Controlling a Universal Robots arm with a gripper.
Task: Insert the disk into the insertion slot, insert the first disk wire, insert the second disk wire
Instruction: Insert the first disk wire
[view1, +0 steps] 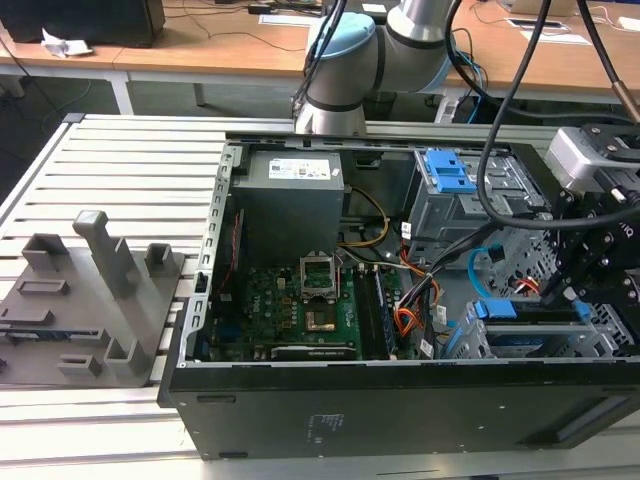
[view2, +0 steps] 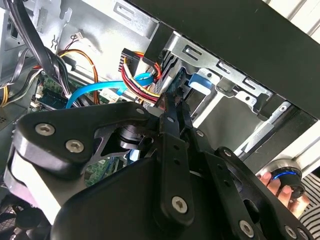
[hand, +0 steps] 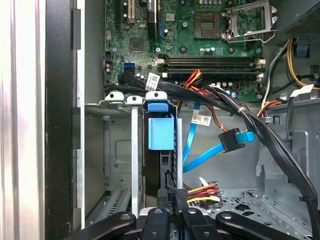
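Disk (hand: 161, 132) sits inside the slot (hand: 116, 150), grey sheet-metal walls on either side of it, with its blue carrier tab facing the gripper (hand: 169, 194). The gripper hangs just over the disk's near end. Its 2 fingers are drawn almost together and pinch the small black plug of the first wire (hand: 202, 191). That wire's red, yellow and black strands fan out right beside the fingertips. Whether the plug is seated in the disk cannot be told.

The second wire (hand: 205, 157) runs off to the side, beyond the first wire's strands. Its dark plug hangs loose, apart from the fingertips and just beside the black cables (hand: 270, 140). The motherboard (hand: 200, 45) lies well ahead of the gripper, past the slot.

In the second wrist view the gripper (view2: 175, 102) comes to a narrow point at the edge of the disk (view2: 199, 82). The first wire (view2: 142, 82) is just beside the tips, and the second wire (view2: 97, 90) arcs past behind the gripper's body. A person's fingers (view2: 274, 184) show outside the case, back by the gripper's base.

In the exterior view the gripper (view1: 575, 285) reaches down into the case (view1: 400, 410) at the exterior view's right. The second wire (view1: 478, 268) loops just beside it, and the arm (view1: 345, 70) stands behind the case on the table (view1: 120, 150).
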